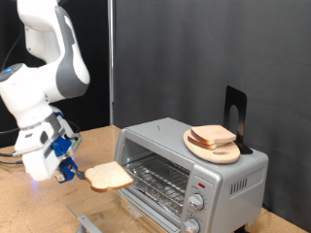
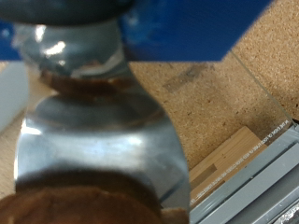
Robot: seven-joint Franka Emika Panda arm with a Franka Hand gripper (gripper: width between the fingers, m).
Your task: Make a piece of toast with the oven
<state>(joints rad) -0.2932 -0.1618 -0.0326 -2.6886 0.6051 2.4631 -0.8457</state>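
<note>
**Toast held in front of the open oven**

The gripper [image 1: 76, 173] hangs low over the bench [image 1: 29, 199] at the exterior view's left, just in front of the oven [image 1: 190, 170]. Its fingers [image 1: 70, 175] are closed on a metal tool pinching the toast [image 1: 109, 176] at the edge farthest from the oven. The slice sticks out flat and roughly level from the tool toward the oven's mouth, held in the air above the bench surface, its free edge just beside the oven's front opening.

The oven stands toward the bench's right side in the exterior view. Its door [image 1: 146, 206] is folded down and the wire rack [image 1: 160, 180] shows inside. Two knobs [image 1: 197, 202] sit on the front panel at the oven's right end, with a small red light [image 1: 200, 183] above them.

On top of the oven lies a round board [image 1: 216, 148] carrying two more slices, stacked.

In the wrist view a shiny metal tool [image 2: 93, 140] fills much of the picture, with the brown crust of the toast [image 2: 79, 205] at its tip; the bench [image 2: 234, 103] and a grey edge of the oven [image 2: 257, 187] show behind.
</note>
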